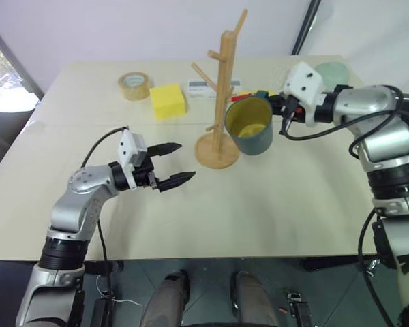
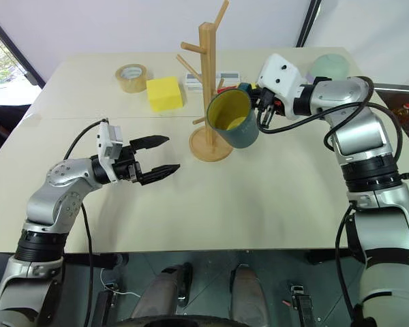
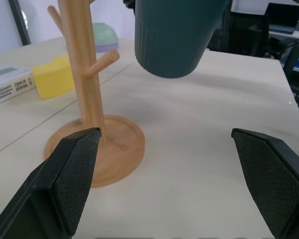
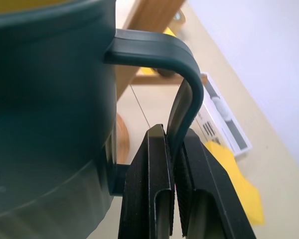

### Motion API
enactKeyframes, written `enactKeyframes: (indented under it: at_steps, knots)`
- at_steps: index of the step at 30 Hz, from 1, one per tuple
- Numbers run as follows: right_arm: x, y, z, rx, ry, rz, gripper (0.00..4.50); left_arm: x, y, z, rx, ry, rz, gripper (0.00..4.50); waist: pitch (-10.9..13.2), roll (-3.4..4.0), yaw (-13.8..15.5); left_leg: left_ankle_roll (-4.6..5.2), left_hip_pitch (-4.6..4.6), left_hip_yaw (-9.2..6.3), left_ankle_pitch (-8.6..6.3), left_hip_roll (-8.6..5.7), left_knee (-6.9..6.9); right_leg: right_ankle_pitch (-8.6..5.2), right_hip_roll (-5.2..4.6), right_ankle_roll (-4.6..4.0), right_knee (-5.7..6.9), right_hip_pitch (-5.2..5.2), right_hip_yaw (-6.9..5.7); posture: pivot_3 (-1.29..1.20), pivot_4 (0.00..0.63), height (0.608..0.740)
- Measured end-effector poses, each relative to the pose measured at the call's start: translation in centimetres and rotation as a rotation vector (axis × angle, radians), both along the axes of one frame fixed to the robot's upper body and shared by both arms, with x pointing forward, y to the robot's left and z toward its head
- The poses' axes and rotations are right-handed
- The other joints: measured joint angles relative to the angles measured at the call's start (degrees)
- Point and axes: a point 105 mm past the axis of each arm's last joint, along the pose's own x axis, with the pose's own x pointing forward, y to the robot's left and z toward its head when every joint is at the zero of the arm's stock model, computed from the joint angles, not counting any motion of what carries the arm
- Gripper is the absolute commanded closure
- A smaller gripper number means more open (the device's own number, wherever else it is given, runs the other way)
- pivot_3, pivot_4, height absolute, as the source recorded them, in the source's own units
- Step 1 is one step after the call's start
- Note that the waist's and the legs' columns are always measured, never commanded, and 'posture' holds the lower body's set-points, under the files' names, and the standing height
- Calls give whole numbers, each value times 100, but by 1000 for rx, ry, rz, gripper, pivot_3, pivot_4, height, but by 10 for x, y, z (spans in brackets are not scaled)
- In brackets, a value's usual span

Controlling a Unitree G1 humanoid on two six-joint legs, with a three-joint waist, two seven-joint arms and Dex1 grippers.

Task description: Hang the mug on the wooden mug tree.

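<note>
I have the mug [image 1: 249, 127] up off the worktop [image 1: 273, 204], carried by my right end effector [image 1: 284, 109], whose two fingers are pinched together on the loop handle [image 4: 182, 84]; the right wrist view shows the handle's outer bar squeezed between the pads. The mug is tilted, its yellow inside facing up and toward me, and it hangs just beside the wooden mug tree [image 1: 221, 95], on its right side, level with the lower pegs. I cannot tell whether the mug's wall touches the post or a peg. No peg passes through the handle.

The mug tree stands upright on its round disc base [image 1: 217, 151], around the middle of the worktop, somewhat toward the far edge.

My left end effector [image 1: 176, 165] is held above the worktop nearer the front-left corner, fingers wide apart and gripping nothing, pointing toward the tree's base.

Behind the tree, toward the far edge, I see a roll of tape [image 1: 134, 85], a yellow block [image 1: 168, 101] and a white box [image 1: 203, 88]. A pale green dome [image 1: 332, 71] sits near the far-right corner.
</note>
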Motion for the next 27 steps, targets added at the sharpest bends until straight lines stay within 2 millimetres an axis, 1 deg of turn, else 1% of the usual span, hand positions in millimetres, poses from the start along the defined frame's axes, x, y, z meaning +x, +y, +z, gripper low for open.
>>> enactKeyframes:
  at_steps: [5,10,16,19,20,21,24,27]
  knots:
    - [5,7,5,-5,-11,16,4452,-1,1,4,-7,-10,-1,0,0,0,0,-1,0,0,1,-1,0,0,0,0,7,-2,0,0,150,740]
    - [9,9,4,-10,-3,13,4452,-2,1,5,-11,-12,-1,0,0,0,0,-5,1,0,3,-1,2,0,0,0,27,-9,1,0,150,740]
    - [13,13,-4,-29,23,20,4452,-1,1,6,-14,-12,3,0,0,0,-7,-21,0,-1,13,0,1,0,3,-1,61,-29,3,0,150,740]
    - [14,15,-5,-22,26,26,3511,-1,0,7,-21,-13,4,0,0,0,-18,-25,1,-1,16,1,1,1,4,-2,61,-31,5,0,150,740]
    - [14,17,-4,-17,25,29,2968,-2,0,7,-23,-15,3,0,0,0,-19,-26,1,-1,17,1,1,1,4,-2,61,-31,5,0,150,740]
    - [14,17,-4,-14,23,29,2583,-2,0,8,-25,-17,1,0,0,0,-16,-26,1,0,18,1,1,1,5,-3,61,-31,5,0,150,740]
    - [15,16,-1,-10,11,20,1047,-3,-1,9,-29,-21,-2,0,0,0,-11,-27,0,0,18,0,1,1,4,-3,61,-31,6,0,150,740]
    - [15,12,3,-7,-16,2,1047,-3,-1,10,-31,-22,0,0,0,0,-8,-27,0,0,18,0,1,1,5,-2,61,-31,6,0,150,740]
